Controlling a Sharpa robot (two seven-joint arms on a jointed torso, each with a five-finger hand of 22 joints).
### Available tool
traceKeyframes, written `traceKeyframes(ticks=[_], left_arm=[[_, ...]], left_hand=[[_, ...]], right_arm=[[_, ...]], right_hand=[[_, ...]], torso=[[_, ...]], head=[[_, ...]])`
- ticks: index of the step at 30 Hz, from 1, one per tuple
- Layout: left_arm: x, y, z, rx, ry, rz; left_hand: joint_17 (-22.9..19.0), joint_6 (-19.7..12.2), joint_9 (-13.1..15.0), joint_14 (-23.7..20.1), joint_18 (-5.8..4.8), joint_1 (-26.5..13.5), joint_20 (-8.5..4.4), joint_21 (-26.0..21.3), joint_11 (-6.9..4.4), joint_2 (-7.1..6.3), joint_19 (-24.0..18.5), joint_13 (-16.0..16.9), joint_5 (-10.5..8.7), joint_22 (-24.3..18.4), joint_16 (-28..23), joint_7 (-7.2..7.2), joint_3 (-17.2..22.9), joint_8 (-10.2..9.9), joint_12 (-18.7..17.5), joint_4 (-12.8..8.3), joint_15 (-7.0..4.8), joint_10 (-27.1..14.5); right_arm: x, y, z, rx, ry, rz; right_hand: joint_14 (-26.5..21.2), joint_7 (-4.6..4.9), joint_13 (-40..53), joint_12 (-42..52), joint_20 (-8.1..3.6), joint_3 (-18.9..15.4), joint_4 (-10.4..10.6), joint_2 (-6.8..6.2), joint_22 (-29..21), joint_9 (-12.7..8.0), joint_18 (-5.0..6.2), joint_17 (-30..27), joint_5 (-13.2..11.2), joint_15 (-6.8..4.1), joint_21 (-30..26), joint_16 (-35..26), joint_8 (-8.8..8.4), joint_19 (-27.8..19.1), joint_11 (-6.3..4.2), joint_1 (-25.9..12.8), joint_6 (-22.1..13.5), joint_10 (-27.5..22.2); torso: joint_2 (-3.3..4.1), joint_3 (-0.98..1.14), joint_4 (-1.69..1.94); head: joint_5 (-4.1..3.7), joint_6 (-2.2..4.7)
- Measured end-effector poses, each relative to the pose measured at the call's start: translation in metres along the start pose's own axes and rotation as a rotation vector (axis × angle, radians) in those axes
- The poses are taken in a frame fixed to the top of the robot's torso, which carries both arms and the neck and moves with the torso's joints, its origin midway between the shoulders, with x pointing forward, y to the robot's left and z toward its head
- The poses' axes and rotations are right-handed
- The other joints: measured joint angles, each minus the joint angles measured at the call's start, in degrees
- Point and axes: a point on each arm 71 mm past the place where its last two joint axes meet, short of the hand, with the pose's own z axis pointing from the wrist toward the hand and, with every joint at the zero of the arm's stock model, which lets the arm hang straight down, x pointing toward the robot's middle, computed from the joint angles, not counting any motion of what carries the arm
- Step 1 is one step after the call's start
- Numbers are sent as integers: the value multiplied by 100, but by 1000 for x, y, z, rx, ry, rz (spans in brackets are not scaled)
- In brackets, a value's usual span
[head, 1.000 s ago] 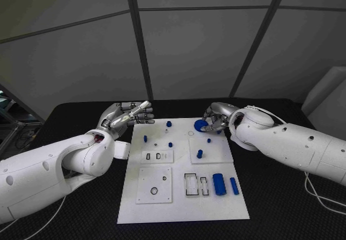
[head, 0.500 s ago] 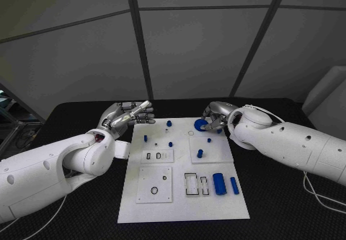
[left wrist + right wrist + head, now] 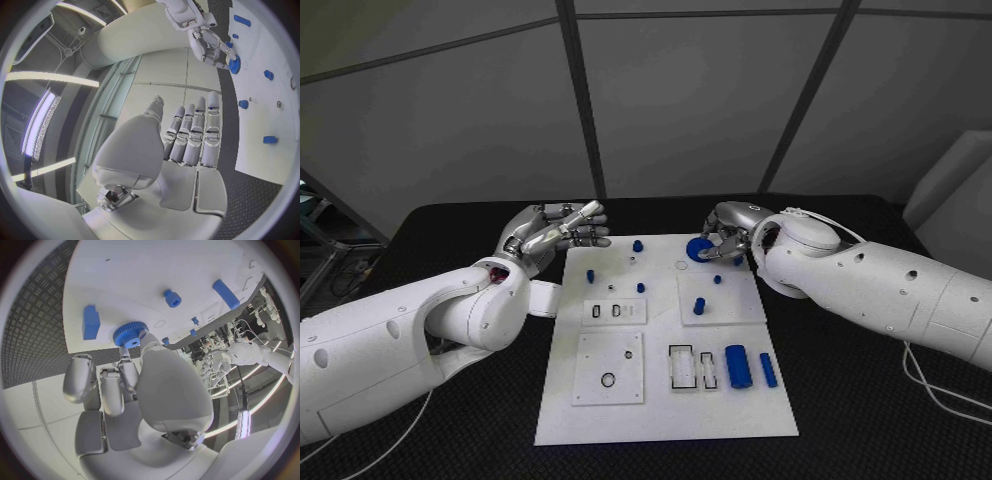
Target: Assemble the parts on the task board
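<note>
Blue gear (image 3: 700, 250): a toothed round part pinched in the right hand's fingertips, at the far right corner of the task board; whether it touches the plate cannot be told.
Right hand (image 3: 728, 232): fingers curled down and pressed around the blue gear, thumb alongside it in the right wrist view (image 3: 130, 334).
Task board (image 3: 668, 415): white plate lying in the middle of the black table (image 3: 877, 420).
Other parts: small blue pegs (image 3: 638, 246) stand at the far end; a thick blue cylinder (image 3: 737, 367) and a thinner blue rod (image 3: 767, 369) lie side by side at the near right.
Left hand (image 3: 557, 230): raised over the table just left of the board's far left corner, holding nothing, fingers straight and close together (image 3: 194, 132).
</note>
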Motion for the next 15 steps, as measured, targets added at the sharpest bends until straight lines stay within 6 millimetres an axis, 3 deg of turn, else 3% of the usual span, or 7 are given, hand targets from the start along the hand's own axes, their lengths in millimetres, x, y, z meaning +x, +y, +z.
traceKeyframes(ticks=[5,8,15], left_arm=[[0,0,0,-2,1,-1],[0,0,0,-3,2,-1],[0,0,0,-5,1,0]], left_hand=[[4,0,0,0,-1,18,0,0,0,18,0,0,0,-3,0,0,0,0,0,0,0,0],[6,0,0,0,-1,23,0,0,0,23,0,0,0,-5,0,0,0,0,0,0,0,0],[6,0,0,-20,0,23,0,0,0,23,0,0,0,-5,0,0,0,-24,-22,0,20,0]], right_arm=[[-1,3,-1,-9,-13,-16],[-2,9,-3,-28,-32,-27],[-7,33,-13,-106,-107,-35]], right_hand=[[0,-22,135,194,-28,129,-122,95,127,0,-1,0,-228,0,83,33,52,78,-28,95,209,142],[0,-62,135,343,-30,187,-131,112,289,1,-91,-1,-247,0,177,65,55,155,-64,113,278,261],[0,-44,135,533,-51,303,-218,145,520,-1,-90,-1,-224,0,295,89,47,255,-74,152,325,415]], torso=[[1,1,0],[2,1,0],[2,2,0]], head=[[0,-4],[0,-4],[1,-4]])
